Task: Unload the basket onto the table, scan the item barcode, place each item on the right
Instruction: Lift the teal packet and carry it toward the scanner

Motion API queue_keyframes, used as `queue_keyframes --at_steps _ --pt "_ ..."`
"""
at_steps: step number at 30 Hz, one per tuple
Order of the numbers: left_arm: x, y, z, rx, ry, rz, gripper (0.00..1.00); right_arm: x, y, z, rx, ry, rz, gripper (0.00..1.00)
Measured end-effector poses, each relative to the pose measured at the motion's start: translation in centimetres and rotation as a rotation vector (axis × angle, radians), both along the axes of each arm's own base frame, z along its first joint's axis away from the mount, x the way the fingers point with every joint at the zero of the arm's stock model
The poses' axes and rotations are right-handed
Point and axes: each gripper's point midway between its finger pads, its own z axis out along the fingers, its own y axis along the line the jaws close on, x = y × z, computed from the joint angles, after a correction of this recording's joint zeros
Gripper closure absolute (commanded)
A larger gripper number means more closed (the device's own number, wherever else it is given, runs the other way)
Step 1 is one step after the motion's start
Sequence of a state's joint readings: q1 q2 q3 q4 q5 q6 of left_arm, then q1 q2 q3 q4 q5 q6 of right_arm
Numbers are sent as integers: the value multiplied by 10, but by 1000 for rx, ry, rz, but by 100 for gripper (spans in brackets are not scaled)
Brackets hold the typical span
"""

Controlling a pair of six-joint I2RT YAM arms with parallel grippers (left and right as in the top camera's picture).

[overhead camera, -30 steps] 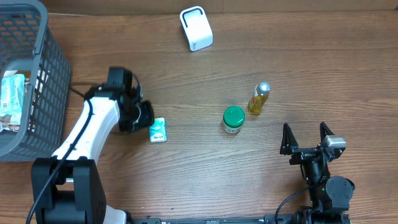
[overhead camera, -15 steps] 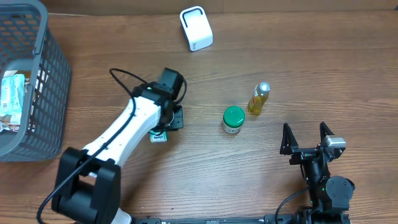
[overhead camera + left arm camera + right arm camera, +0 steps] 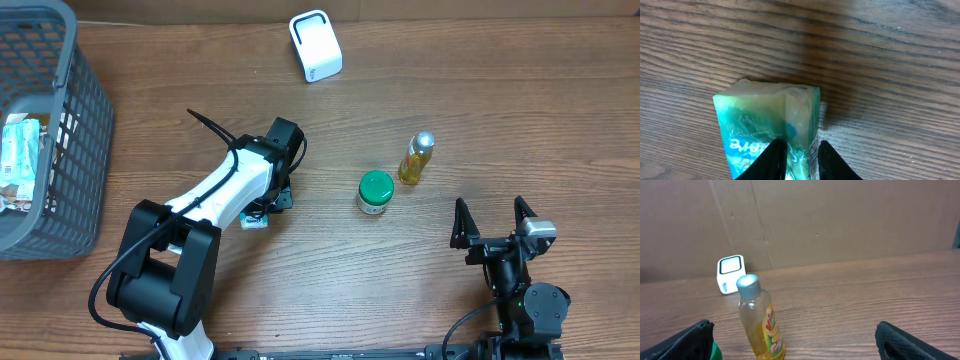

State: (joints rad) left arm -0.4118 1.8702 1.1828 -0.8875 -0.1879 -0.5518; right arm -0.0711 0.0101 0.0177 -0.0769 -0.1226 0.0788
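Showing, overhead, the left tool (image 3: pixel 272 203) swung from beside the teal packet (image 3: pixel 255 221) to directly above it, left of frame centre; grasp not yet made, fingers still opening. Left wrist: fingers (image 3: pixel 774 159) parted above the packet's edge on the desk (image 3: pixel 885 75). Right wrist: right tool (image 3: pixel 797 342) spread, empty.

The left arm (image 3: pixel 215 190) wears smooth white shells over its long links, with black joints and a black, boxy base. A thin black cable (image 3: pixel 210 127) arcs free behind the left pincer (image 3: pixel 802 160), whose two fingers are glossy black wedges. The right arm (image 3: pixel 535 303) is all black. Just behind the right pincer (image 3: pixel 489 208), with its two pointed black fingers, sits a small pale grey block (image 3: pixel 537 228).
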Motion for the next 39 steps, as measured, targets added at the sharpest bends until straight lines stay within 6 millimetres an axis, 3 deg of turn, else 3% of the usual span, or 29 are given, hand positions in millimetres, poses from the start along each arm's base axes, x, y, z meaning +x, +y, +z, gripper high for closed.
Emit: queue_keyframes --at_steps 19,25,28,36,39 --pt "4 1 -3 10 -10 0 73 0 0 0 0 -1 0 0" --pt "3 1 -4 15 -2 0 78 0 0 0 0 0 1 0" --pt "3 3 -5 30 10 -3 95 0 0 0 0 -1 0 0" --pt "1 3 1 51 74 -12 96 0 0 0 0 -1 0 0" --pt "12 -5 15 29 70 -11 96 0 0 0 0 0 0 0"
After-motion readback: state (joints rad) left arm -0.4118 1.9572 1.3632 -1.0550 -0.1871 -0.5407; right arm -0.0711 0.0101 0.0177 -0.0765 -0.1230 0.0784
